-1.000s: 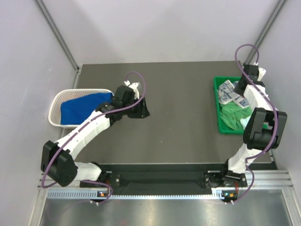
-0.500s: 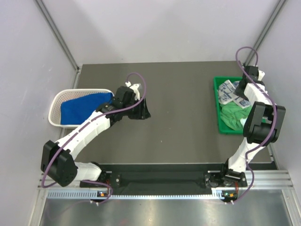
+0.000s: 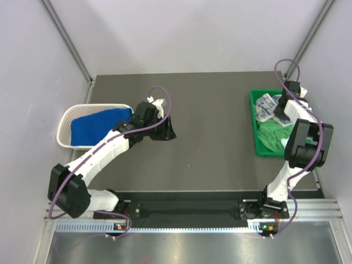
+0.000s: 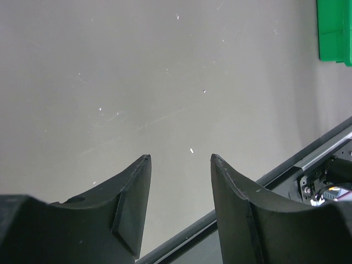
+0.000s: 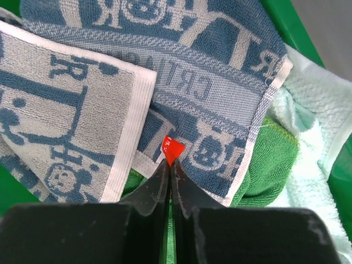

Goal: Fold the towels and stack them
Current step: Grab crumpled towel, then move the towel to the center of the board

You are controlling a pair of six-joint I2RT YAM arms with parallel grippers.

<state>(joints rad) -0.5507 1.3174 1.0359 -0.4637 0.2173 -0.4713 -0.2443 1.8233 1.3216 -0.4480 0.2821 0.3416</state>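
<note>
A white towel with blue-grey print [image 5: 209,71] lies on top of a bright green towel [image 5: 269,165] and a pale mint towel [image 5: 313,132] in the green tray [image 3: 254,124]. My right gripper [image 5: 169,162] is shut on the printed towel's edge, and its red tag [image 5: 172,148] sticks out between the tips. From above, the right gripper [image 3: 283,109] is over the printed towel [image 3: 268,107]. A royal blue towel [image 3: 88,127] lies in the white basket [image 3: 65,118]. My left gripper [image 4: 180,158] hangs open over bare table, right of the basket, holding nothing.
The tray's green corner [image 4: 333,27] shows far off in the left wrist view. The table's dark front rail [image 4: 308,159] runs under the left fingers. Grey walls close the back and both sides.
The right jaws have closed on the printed towel's edge at the red tag. The right wrist moved down toward the table. The left arm has barely moved.
</note>
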